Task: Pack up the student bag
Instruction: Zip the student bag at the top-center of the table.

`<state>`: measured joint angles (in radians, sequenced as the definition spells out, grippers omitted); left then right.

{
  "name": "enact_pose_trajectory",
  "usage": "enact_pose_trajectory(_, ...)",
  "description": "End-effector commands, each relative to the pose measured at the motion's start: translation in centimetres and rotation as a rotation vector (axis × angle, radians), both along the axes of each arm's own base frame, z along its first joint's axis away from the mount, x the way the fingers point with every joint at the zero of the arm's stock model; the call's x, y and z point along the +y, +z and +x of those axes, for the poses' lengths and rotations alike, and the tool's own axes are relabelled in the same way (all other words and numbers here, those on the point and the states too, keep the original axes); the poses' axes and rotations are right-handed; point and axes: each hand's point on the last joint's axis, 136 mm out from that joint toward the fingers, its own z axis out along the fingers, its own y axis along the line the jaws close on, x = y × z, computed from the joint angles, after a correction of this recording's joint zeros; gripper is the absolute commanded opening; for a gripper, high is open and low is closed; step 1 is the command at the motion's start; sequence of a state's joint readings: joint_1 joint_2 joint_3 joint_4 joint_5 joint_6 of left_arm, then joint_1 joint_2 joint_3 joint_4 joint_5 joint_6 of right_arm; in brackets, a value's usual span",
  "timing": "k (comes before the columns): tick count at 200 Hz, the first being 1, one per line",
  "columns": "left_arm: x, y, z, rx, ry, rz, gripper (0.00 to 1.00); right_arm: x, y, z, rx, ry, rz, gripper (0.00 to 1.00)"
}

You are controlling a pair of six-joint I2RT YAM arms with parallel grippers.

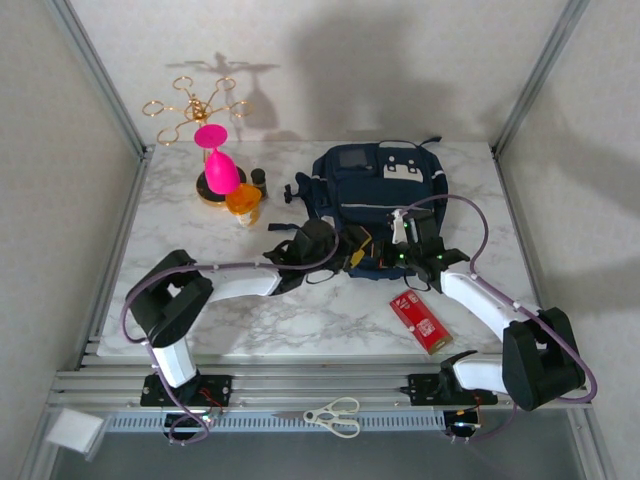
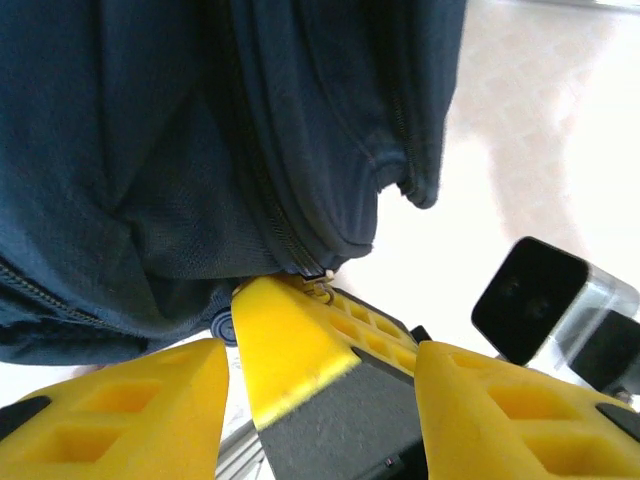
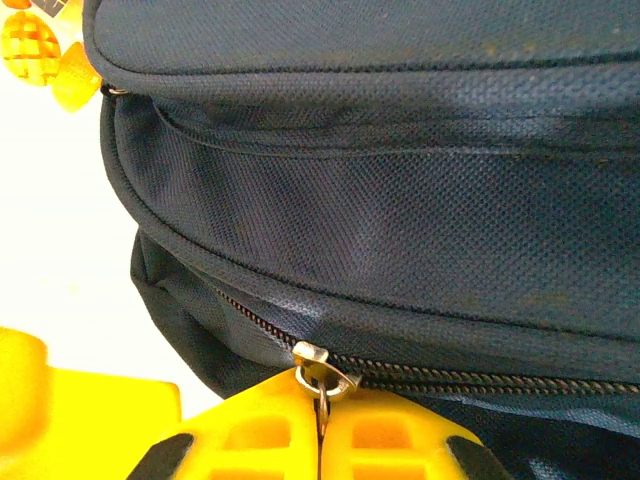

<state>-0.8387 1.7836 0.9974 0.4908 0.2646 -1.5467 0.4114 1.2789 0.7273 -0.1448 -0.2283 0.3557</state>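
- One student bag (image 1: 375,195), a navy backpack with pale front patches, lies on the marble table (image 1: 250,320) at upper centre of the overhead view, slightly right of the middle.
- Two arms reach to the bag's near edge, one from the lower left and one from the lower right.
- The left gripper (image 2: 320,385) has its two yellow fingers spread wide apart and holds nothing. They sit just below the bag's dark fabric and zip line.
- The right gripper (image 3: 320,430) has its two yellow fingers pressed together, pinching the one metal zipper pull (image 3: 322,372) at the bottom centre of its wrist view.
- One red box (image 1: 420,322) lies on the table right of centre, near the right arm.
- One pair of white-handled scissors (image 1: 335,415) lies at the bottom centre, on the rail.
- At upper left stand one gold wire rack (image 1: 195,105), one pink goblet (image 1: 217,165), one orange bottle (image 1: 243,203) and one small dark bottle (image 1: 259,180).
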Motion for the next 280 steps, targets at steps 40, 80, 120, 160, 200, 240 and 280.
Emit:
enact_pose_trajectory(40,0.6,-0.1,4.4,0.018,0.232,-0.028,0.46,0.1,0.5,-0.4,0.015,0.002,-0.009,0.00)
enact_pose_trajectory(80,0.8,-1.1,6.0,0.023,0.296,-0.015,0.32,-0.1,0.6,-0.4,0.014,-0.008,-0.015,0.00)
enact_pose_trajectory(120,3.4,-1.3,7.2,-0.002,0.366,0.070,0.02,-2.5,1.1,-0.3,0.035,-0.128,-0.095,0.00)
enact_pose_trajectory(160,8.7,-0.8,7.9,-0.036,0.418,0.163,0.00,-7.0,0.8,-1.7,0.105,-0.315,-0.208,0.00)
enact_pose_trajectory(200,12.9,-0.4,8.5,-0.052,0.385,0.217,0.00,-11.0,0.8,-2.3,0.137,-0.428,-0.264,0.00)
enact_pose_trajectory(240,16.2,-1.4,9.5,-0.061,0.298,0.351,0.00,-11.7,1.3,0.0,0.131,-0.467,-0.287,0.00)
enact_pose_trajectory(280,15.9,0.4,9.1,-0.112,0.234,0.337,0.05,-8.1,2.6,1.5,0.084,-0.363,-0.177,0.00)
